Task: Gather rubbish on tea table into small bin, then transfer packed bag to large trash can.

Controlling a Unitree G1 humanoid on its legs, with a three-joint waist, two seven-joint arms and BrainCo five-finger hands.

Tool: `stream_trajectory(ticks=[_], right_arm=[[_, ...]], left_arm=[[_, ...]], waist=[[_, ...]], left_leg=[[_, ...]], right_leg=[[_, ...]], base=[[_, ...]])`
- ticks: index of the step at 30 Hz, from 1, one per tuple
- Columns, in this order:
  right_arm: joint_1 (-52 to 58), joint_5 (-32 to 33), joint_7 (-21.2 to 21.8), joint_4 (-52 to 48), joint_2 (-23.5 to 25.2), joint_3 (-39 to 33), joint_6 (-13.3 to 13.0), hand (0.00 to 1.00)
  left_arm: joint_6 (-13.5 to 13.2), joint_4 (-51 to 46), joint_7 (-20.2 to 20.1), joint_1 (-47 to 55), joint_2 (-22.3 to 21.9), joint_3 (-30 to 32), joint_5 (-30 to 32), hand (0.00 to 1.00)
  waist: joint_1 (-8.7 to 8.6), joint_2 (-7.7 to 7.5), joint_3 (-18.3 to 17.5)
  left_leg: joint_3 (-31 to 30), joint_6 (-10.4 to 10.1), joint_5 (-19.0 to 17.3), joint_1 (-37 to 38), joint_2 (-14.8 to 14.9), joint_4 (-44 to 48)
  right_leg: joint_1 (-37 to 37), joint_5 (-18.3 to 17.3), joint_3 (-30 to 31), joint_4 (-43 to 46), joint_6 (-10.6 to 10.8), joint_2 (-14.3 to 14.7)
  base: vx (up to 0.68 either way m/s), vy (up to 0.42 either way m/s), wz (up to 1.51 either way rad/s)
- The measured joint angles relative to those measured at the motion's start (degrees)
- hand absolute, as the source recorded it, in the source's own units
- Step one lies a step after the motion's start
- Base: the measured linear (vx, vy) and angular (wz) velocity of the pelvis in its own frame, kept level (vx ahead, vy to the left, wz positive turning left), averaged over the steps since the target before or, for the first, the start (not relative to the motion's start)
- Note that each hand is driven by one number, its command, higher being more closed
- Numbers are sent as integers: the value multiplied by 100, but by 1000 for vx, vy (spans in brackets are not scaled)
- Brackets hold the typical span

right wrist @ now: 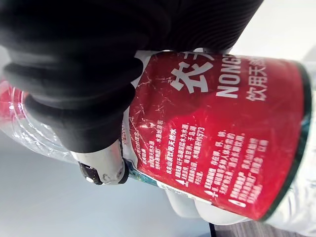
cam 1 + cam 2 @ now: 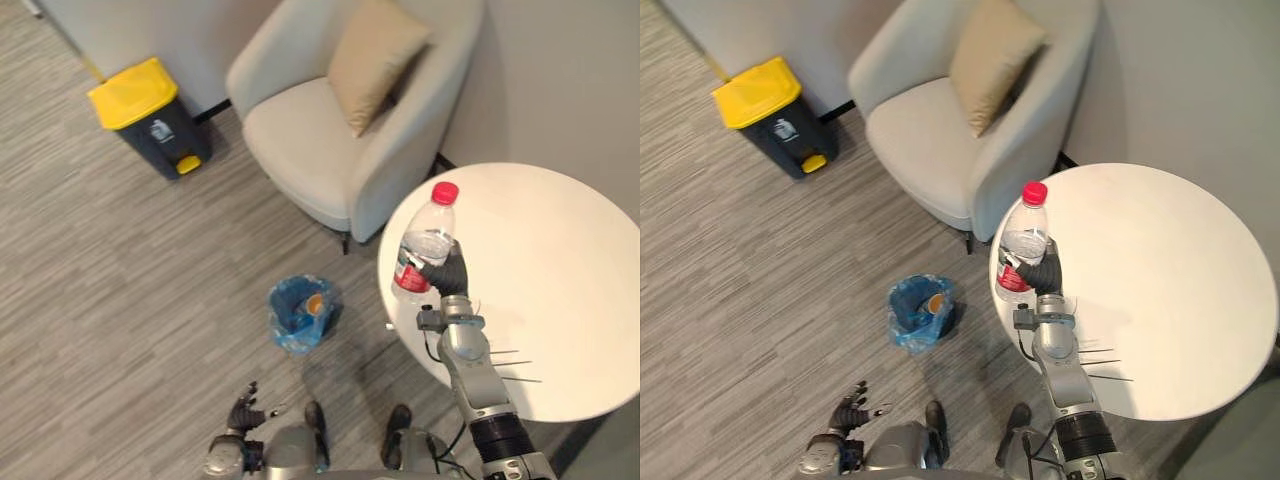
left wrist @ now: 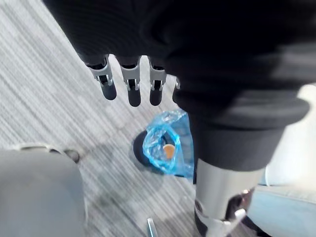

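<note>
The right hand (image 2: 452, 272) is clenched round a clear plastic water bottle (image 2: 424, 235) with a red cap and red label. The bottle is held upright at the rim of the round white table (image 2: 560, 280), on the side facing the small bin (image 2: 303, 313). This bin, lined with a blue plastic bag, is set on the floor just beside the table, and an orange scrap is seen inside it. The left hand (image 2: 243, 412) is held low, near the bin, with fingers relaxed and nothing grasped. A dark grey large trash can with a yellow lid (image 2: 150, 118) is placed well apart from the table.
</note>
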Motion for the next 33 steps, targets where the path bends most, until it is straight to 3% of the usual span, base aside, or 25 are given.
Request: stream_trajectory(ticks=[2, 5, 8, 10, 12, 13, 14, 16, 18, 19, 20, 22, 24, 25, 26, 27, 29, 31, 33], right_arm=[[50, -5, 16, 123, 129, 149, 38, 100], [53, -42, 47, 127, 169, 311, 37, 100], [138, -41, 120, 178, 148, 313, 38, 100], [372, -44, 169, 284, 74, 314, 39, 100], [410, -44, 182, 294, 39, 359, 39, 100], [432, -44, 251, 302, -36, 414, 40, 100], [446, -44, 280, 302, -38, 429, 40, 100], [462, -45, 315, 310, -41, 500, 35, 100], [472, -45, 345, 309, -66, 472, 34, 100], [473, -47, 353, 305, -71, 473, 34, 100], [512, -47, 390, 310, -89, 474, 36, 100], [633, -59, 395, 287, -260, 476, 33, 100], [635, -210, 391, 288, -337, 476, 37, 100], [638, -257, 393, 294, -355, 489, 44, 100], [649, -289, 392, 292, -360, 536, 42, 100], [643, -297, 374, 293, -349, 542, 42, 100], [601, -435, 346, 294, -405, 579, 17, 100], [437, -574, 280, 387, -551, 680, 24, 100], [116, -782, 248, 828, -455, 816, 45, 100]], left_arm=[[-3, 64, 5, -8, 39, 5, 4, 0], [-29, 102, 5, -14, 50, 45, 4, 0], [-58, 96, -2, -27, 92, 162, 0, 0], [-55, 102, 10, 25, 227, 222, -6, 0], [-51, 97, 27, 106, 336, 240, -6, 0], [-13, 159, 66, 216, 330, 318, -14, 0], [-2, 167, 72, 228, 329, 323, -14, 0], [29, 352, 117, 298, 355, 338, -28, 0], [32, 430, 115, 331, 392, 337, -30, 0], [20, 456, 109, 319, 399, 337, -34, 0], [13, 501, 106, 307, 443, 335, -26, 0], [-18, 550, 106, 306, 315, 332, -22, 0], [-62, 542, 109, 267, 184, 458, -24, 0], [-64, 536, 109, 267, 159, 491, -27, 0], [-53, 527, 117, 226, 121, 564, -27, 0], [-50, 521, 112, 187, 172, 546, -22, 0], [-51, 484, 114, 127, 240, 503, -23, 0], [-52, 438, 119, 103, 177, 458, -22, 0], [-53, 449, 124, -50, 250, 440, -19, 0]], waist=[[6, -107, -71], [37, -115, -75], [112, -189, -38], [3, -390, 3], [-56, -444, 54], [-38, -396, 131], [-51, -387, 136], [-53, -301, 202], [-91, -414, 173], [-115, -484, 179], [-199, -616, 144], [-158, -371, 46], [-170, -134, 43], [-139, -122, 51], [-43, -148, 125], [-25, -205, 198], [-34, -290, 233], [-46, -95, 211], [-20, -213, 330]], left_leg=[[20, 94, -59, 19, -73, 162], [101, 248, -203, -105, -140, 389], [117, 242, -615, -351, -280, 810], [-235, 325, -716, -306, -654, 922], [-479, 446, -790, -316, -724, 1088], [-677, 559, -860, -329, -630, 1243], [-717, 570, -864, -327, -598, 1260], [-1211, 585, -882, -335, -455, 1251], [-1585, 488, -897, -337, -547, 1207], [-1694, 420, -941, -340, -615, 1267], [-2011, 329, -1095, -363, -730, 1492], [-2288, 199, -1228, -531, -575, 1744], [-1890, 88, -1167, -987, -186, 2401], [-1771, 47, -1140, -1063, -92, 2592], [-1465, 8, -1123, -1246, 61, 3046], [-1213, 97, -1186, -1253, 140, 3100], [-809, 97, -1113, -1342, 213, 2610], [-608, 21, -59, -1410, 388, 1830], [-599, 17, -118, -1392, 309, 1582]], right_leg=[[127, 88, 71, -109, 100, -58], [25, 137, 210, -55, 249, -166], [-376, -368, 322, 809, 416, -529], [-446, -784, 337, 1546, 440, -935], [-480, -754, 430, 1875, 327, -971], [-860, -762, 723, 2437, 52, -854], [-894, -806, 788, 2433, 46, -792], [-1241, -844, 1253, 2021, 166, -250], [-1358, -644, 1571, 1305, 450, -58], [-1377, -540, 1688, 1154, 418, -66], [-1321, -88, 1844, 1197, 293, -112], [-1254, -256, 1460, 1419, 137, -61], [-1139, -354, 989, 1286, -25, 93], [-1064, -354, 971, 1240, -66, 157], [-765, -362, 910, 1026, -126, 202], [-540, -351, 858, 899, -144, 178], [-344, -355, 702, 799, -136, 56], [-385, -392, 672, 811, -57, 152], [-483, -424, 709, 847, 52, 89]], base=[[-109, 137, -2], [-138, 109, -17], [-147, 119, 0], [-21, 51, 62], [99, 42, 67], [107, 43, 61], [109, 20, 47], [140, -72, 79], [150, -120, 111], [240, -241, 149], [295, -321, 153], [282, -284, 124], [265, -228, 82], [260, -199, 47], [199, -116, 19], [227, -111, 24], [164, -67, 19], [107, 43, 3], [67, 137, 8]])
